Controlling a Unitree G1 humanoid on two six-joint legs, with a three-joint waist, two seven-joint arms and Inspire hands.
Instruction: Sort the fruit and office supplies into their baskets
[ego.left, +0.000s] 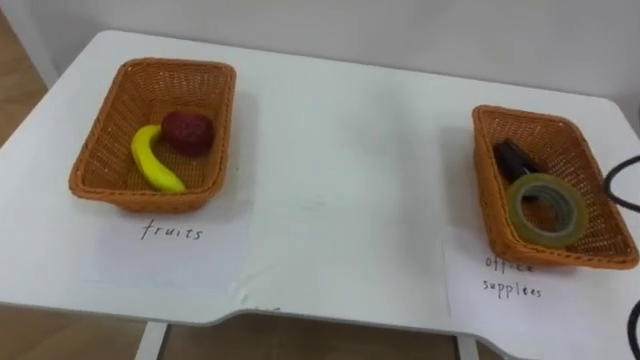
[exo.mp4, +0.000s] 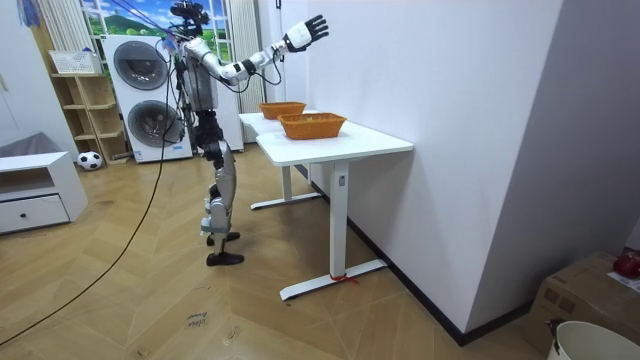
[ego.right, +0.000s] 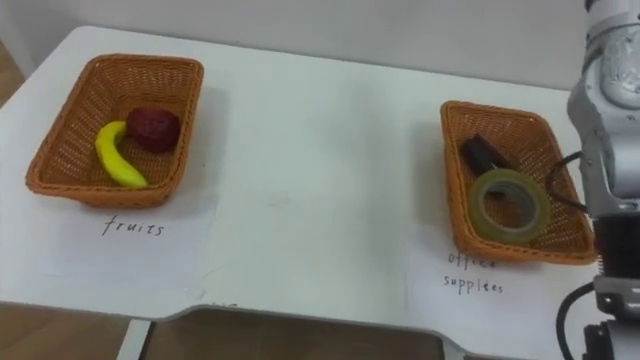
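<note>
Room view shows right hand (exo.mp4: 306, 32) raised, fingers (exo.mp4: 319, 21) spread, well above tape (ego.left: 547, 208) in basket (ego.left: 584, 160)

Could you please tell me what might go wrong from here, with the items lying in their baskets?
1. The right hand is open and raised high, with its forearm next to the office supplies basket. Lowering that arm carelessly could knock the basket.
2. The tape roll lies tilted against the basket's near wall, so a bump might tip it out.
</note>
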